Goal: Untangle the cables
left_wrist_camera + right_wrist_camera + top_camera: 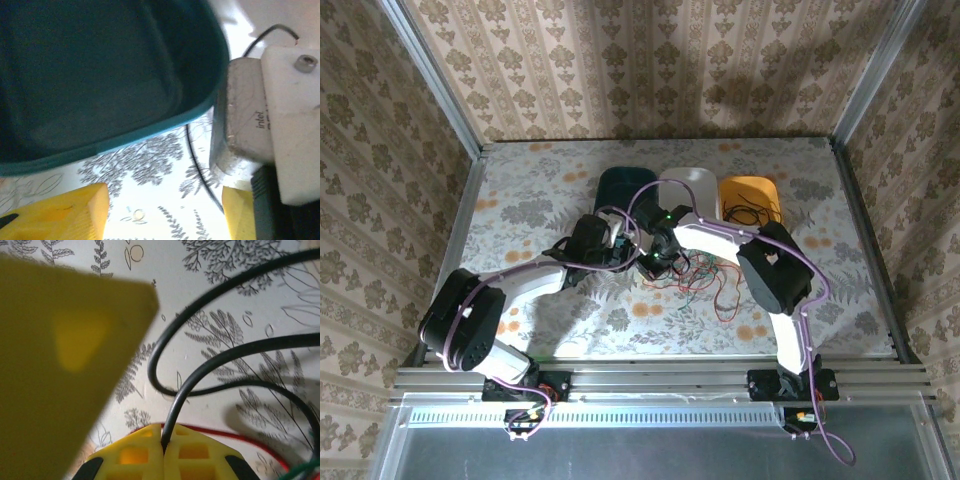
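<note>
Right gripper [164, 442], bottom centre of its wrist view: yellow jaws pressed together, pinching a black cable [171, 420] that rises from the seam and loops across the patterned table [150, 265]. Red cable [235, 434] lies just behind the fingers, green cable [300, 471] in the lower right corner. Left gripper [165, 220]: jaws apart, nothing held. A black strand [196, 165] lies on the table toward its right finger, with the teal tray [100, 75] at upper left. Top view: cables [705, 285] tangled at frame centre.
</note>
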{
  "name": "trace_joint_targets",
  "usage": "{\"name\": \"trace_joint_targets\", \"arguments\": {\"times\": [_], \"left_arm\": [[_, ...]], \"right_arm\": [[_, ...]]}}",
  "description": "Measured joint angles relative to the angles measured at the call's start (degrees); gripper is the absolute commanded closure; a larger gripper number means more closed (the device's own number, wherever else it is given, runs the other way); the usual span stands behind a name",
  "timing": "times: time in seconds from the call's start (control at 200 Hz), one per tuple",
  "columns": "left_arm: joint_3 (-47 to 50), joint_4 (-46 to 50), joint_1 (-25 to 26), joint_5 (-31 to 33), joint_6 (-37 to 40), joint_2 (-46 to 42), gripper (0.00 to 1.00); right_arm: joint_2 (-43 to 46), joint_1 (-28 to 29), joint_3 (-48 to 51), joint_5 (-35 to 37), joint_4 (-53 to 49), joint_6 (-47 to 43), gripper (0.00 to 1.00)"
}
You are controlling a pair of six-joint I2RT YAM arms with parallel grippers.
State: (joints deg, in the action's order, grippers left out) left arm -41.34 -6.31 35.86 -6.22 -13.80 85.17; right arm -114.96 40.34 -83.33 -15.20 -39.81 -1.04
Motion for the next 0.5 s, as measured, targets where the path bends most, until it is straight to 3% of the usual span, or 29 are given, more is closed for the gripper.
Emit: {"name": "trace_joint_targets", "arguments": {"times": [0.155,0.33,0.5], "left_arm": [[-0.1,-2.7,0.5,-3.3,1.2,-0.8,0.34],[-0.3,-3.6,0.8,-7.6,2.6,-0.6,0.32],[-3.5,-3.6,2.9,-10.1,4.8,2.3,0.32]], "right_arm": [[13.2,-3.2,2.9,-3.3,0.2,2.1,1.0],[33.3,-11.3,2.7,-7.4,6.1,6.2,1.0],[42.2,-15.8,2.6,-6.5,10.1,9.2,0.99]]}}
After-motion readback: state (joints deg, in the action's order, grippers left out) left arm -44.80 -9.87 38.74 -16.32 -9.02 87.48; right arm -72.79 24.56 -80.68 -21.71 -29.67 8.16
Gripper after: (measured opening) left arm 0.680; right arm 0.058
